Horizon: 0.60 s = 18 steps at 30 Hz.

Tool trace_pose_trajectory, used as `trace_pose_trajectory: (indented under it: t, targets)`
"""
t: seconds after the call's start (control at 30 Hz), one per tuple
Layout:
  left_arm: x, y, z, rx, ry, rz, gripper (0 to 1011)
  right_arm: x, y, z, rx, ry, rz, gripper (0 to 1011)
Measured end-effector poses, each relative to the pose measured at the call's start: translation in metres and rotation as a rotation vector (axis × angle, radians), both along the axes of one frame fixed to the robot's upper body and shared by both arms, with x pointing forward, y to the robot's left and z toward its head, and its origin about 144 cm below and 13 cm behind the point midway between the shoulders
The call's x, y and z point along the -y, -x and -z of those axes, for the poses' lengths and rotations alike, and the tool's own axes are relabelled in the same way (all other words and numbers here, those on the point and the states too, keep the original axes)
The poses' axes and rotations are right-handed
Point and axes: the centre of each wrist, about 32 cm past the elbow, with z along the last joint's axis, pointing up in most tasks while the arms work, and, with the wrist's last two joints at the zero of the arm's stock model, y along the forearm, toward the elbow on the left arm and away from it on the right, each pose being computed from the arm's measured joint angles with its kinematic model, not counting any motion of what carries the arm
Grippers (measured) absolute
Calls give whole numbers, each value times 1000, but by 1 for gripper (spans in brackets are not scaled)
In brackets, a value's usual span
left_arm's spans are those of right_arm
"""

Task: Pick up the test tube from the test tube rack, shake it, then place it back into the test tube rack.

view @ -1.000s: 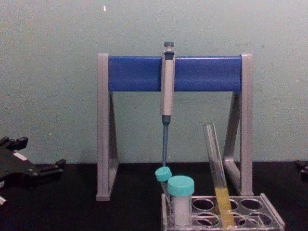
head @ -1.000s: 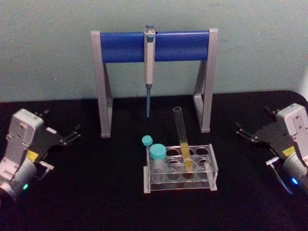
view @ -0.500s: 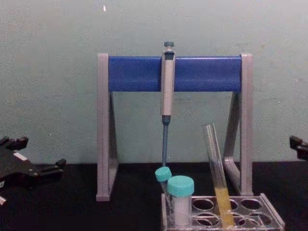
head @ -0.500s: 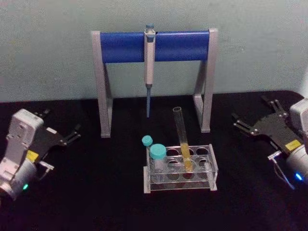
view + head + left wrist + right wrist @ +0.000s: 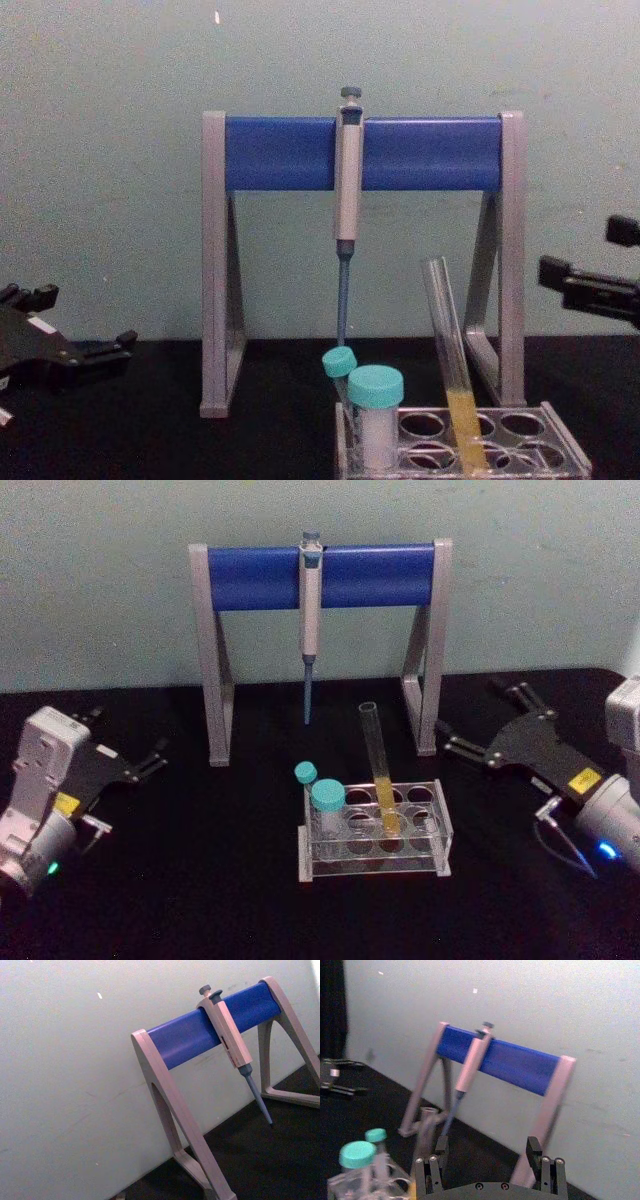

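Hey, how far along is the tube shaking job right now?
Nothing looks done yet: the tube stands leaning in the rack, with yellow liquid in its lower part. In hand: the right hand hovers open to the rack's right, its fingers pointing toward the tube without touching it. The left hand sits open at far left. Left to do: grasp, lift, shake, put back.

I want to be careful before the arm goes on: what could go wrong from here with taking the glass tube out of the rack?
1. The right gripper hovers open close to the pipette stand's right leg; a wide finger may strike it on the way to the test tube.
2. The tube leans in the test tube rack, so the grasp may land off-centre.
3. It has no cap; shaking may spill the yellow liquid.
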Motion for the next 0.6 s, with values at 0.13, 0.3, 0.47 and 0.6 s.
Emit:
trace_pose_trajectory:
  t: [0.13, 0.3, 0.47, 0.6]
  targets:
    - [0, 0, 0, 0, 0, 0, 1001, -7, -3, 0, -38, -26, -65, 1000]
    - [0, 0, 0, 0, 0, 0, 1001, -14, -8, 2, -98, -65, -117, 1000]
    - [0, 0, 0, 0, 0, 0, 1001, -23, -16, 3, -159, -74, -154, 1000]
    - [0, 0, 0, 0, 0, 0, 1001, -28, -21, 2, -190, -69, -175, 1000]
